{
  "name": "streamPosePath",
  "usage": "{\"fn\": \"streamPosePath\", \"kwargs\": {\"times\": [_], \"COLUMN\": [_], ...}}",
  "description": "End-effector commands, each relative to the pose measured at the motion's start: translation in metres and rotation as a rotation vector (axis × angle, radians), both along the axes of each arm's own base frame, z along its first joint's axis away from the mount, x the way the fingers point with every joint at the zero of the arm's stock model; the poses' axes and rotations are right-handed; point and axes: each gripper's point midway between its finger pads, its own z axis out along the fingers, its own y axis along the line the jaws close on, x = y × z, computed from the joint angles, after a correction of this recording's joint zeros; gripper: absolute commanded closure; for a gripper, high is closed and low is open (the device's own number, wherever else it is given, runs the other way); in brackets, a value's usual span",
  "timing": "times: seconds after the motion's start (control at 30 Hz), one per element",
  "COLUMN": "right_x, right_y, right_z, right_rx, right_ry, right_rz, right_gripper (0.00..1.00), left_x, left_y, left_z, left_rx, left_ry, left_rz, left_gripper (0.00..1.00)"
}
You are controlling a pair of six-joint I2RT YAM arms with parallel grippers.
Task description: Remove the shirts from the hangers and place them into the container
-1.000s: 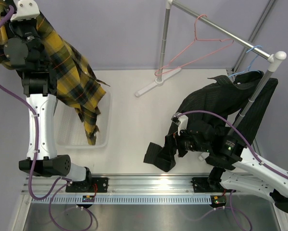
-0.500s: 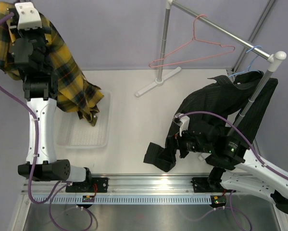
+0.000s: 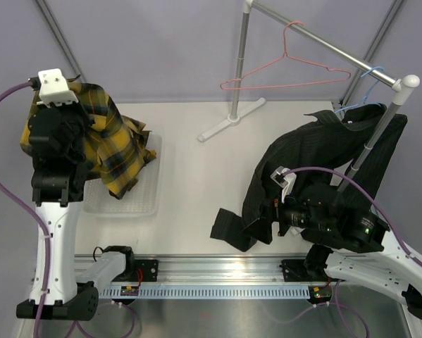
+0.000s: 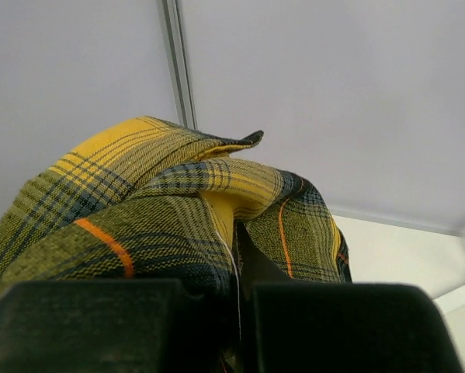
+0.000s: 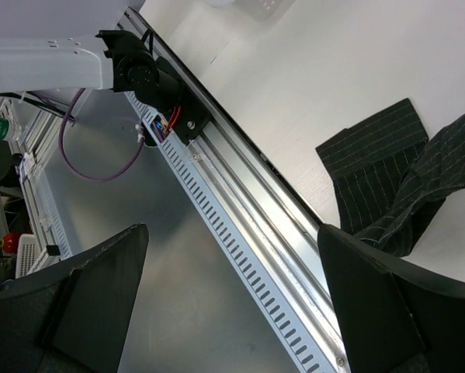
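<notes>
The yellow-and-black plaid shirt is bunched in my left gripper, which is shut on its cloth; the shirt's lower folds hang over the far left part of the white container. In the left wrist view the plaid cloth fills the space above the fingers. The black striped shirt hangs on the light blue hanger, with one sleeve lying on the table. My right gripper is open and holds nothing, close beside that sleeve. The pink hanger hangs bare on the rail.
The clothes rack's metal rail runs across the back right, its foot on the table and its near post in front of the black shirt. The aluminium mounting rail lines the near edge.
My left arm has come down and brought the plaid shirt from high up to the container. The pink hanger has swung. My right arm has shifted slightly to the right.
</notes>
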Motion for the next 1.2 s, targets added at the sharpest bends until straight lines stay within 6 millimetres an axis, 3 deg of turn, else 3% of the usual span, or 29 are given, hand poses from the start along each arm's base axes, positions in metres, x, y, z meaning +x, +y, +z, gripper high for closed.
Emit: {"fn": "streamPosePath", "kwargs": {"times": [0.0, 0.23, 0.3, 0.47, 0.83, 1.0, 1.07, 1.1, 1.17], "right_x": [-0.005, -0.01, -0.012, -0.012, -0.012, -0.013, -0.013, -0.013, -0.013], "right_y": [-0.007, -0.014, -0.019, -0.022, -0.022, -0.024, -0.024, -0.024, -0.024], "right_z": [0.017, 0.011, 0.014, 0.014, 0.007, 0.006, 0.009, 0.011, 0.015], "right_rx": [0.053, 0.058, 0.066, 0.058, 0.046, 0.046, 0.052, 0.056, 0.062], "right_ry": [-0.018, 0.001, -0.006, -0.017, -0.008, -0.007, -0.008, -0.01, -0.014], "right_rz": [-0.011, -0.024, -0.026, -0.029, -0.024, -0.033, -0.034, -0.033, -0.034], "right_gripper": [0.01, 0.01, 0.0, 0.01, 0.0, 0.01, 0.01, 0.01, 0.0], "left_x": [-0.019, -0.082, -0.114, -0.133, -0.13, -0.096, -0.076, -0.056, -0.042], "left_y": [-0.009, 0.007, 0.01, 0.012, 0.019, 0.005, -0.013, -0.025, -0.038], "left_z": [0.013, 0.045, 0.065, 0.066, 0.028, 0.007, -0.008, -0.021, -0.037], "left_rx": [-0.041, -0.038, -0.04, -0.047, -0.018, -0.01, -0.034, -0.07, -0.109], "left_ry": [-0.044, -0.146, -0.212, -0.233, -0.144, -0.048, 0.018, 0.071, 0.127], "left_rz": [-0.048, 0.031, 0.038, 0.049, 0.09, 0.012, -0.08, -0.137, -0.199], "left_gripper": [1.0, 1.0, 1.0, 1.0, 1.0, 1.0, 1.0, 1.0, 1.0]}}
